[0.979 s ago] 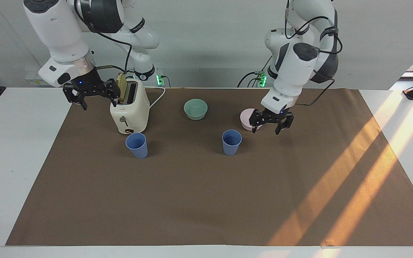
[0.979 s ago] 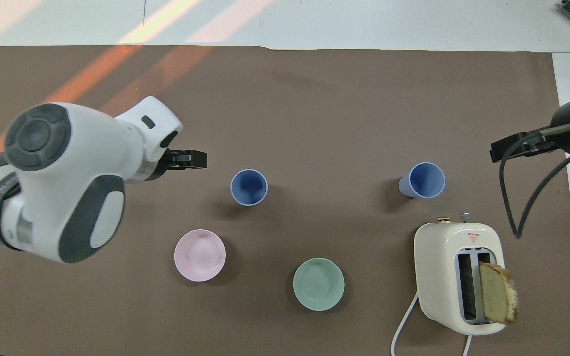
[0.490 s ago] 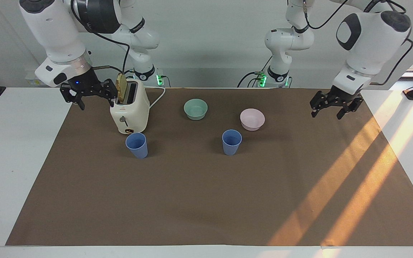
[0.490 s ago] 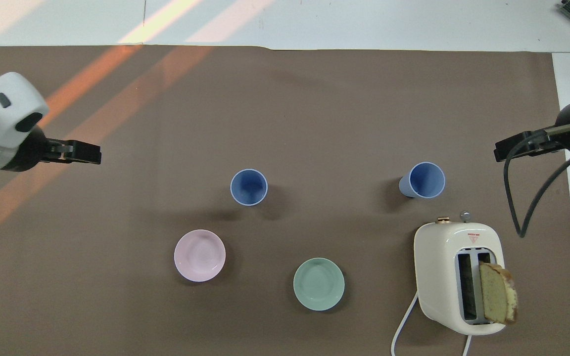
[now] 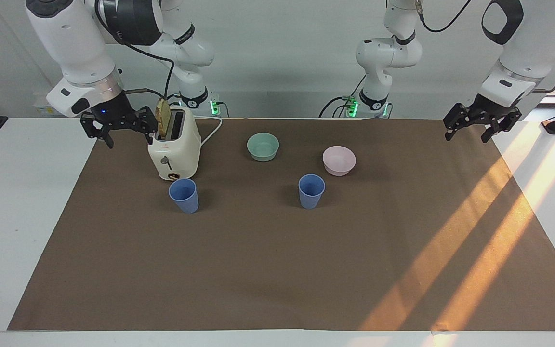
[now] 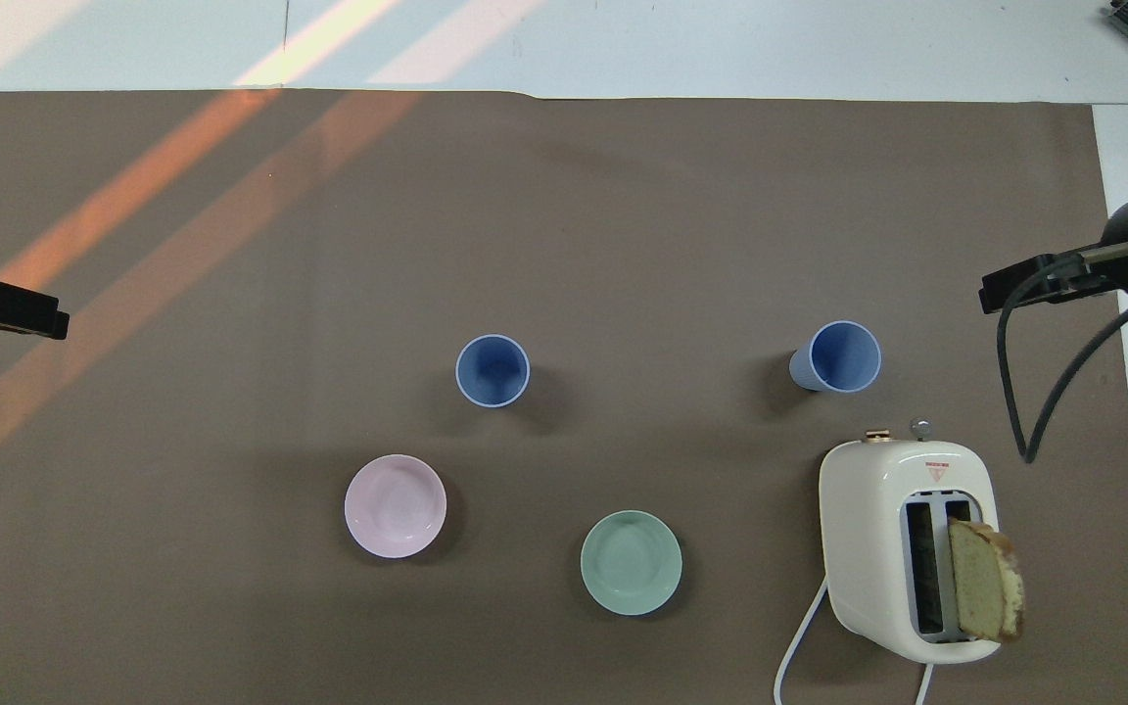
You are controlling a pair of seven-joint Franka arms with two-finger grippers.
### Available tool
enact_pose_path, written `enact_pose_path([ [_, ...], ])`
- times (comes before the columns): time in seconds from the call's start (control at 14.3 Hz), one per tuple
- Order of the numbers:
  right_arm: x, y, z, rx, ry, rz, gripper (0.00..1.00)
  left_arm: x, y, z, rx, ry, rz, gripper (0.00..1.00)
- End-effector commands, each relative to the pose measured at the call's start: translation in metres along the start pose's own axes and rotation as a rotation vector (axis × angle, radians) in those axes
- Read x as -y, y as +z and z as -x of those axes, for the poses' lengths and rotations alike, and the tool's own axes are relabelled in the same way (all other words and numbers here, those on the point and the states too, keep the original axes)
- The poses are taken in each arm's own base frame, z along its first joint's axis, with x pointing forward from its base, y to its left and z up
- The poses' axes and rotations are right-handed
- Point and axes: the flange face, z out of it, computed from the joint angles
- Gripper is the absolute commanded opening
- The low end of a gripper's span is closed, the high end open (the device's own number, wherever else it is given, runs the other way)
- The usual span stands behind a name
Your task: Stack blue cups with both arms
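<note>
Two blue cups stand upright and apart on the brown mat. One cup (image 5: 184, 194) (image 6: 838, 356) is just farther from the robots than the toaster. The other cup (image 5: 311, 191) (image 6: 493, 370) is mid-table, a little farther from the robots than the pink bowl. My right gripper (image 5: 130, 138) (image 6: 1024, 286) hangs open and empty beside the toaster, over the mat's edge at the right arm's end. My left gripper (image 5: 466, 137) (image 6: 6, 309) hangs open and empty over the mat's edge at the left arm's end, well away from both cups.
A cream toaster (image 5: 174, 149) (image 6: 907, 543) with a bread slice in its slot stands near the right arm. A teal-green bowl (image 5: 263, 146) (image 6: 631, 562) and a pink bowl (image 5: 339, 160) (image 6: 396, 505) sit nearer to the robots than the cups.
My left gripper has swung from beside the mid-table cup out to the mat's edge at its own end and has risen. My right gripper has barely moved. The cups have not moved.
</note>
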Motion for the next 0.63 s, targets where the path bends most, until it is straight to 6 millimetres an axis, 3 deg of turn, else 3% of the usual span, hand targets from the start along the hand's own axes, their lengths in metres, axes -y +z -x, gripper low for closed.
enact_pose_path([
  [0.0, -0.01, 0.029, 0.008, -0.012, 0.017, 0.023, 1.0, 0.012, -0.004, -0.002, 0.005, -0.009, -0.013, 1.0],
  [0.56, 0.0, 0.13, 0.005, 0.092, 0.032, -0.061, 1.0, 0.009, -0.001, -0.003, 0.003, -0.022, 0.041, 1.0],
])
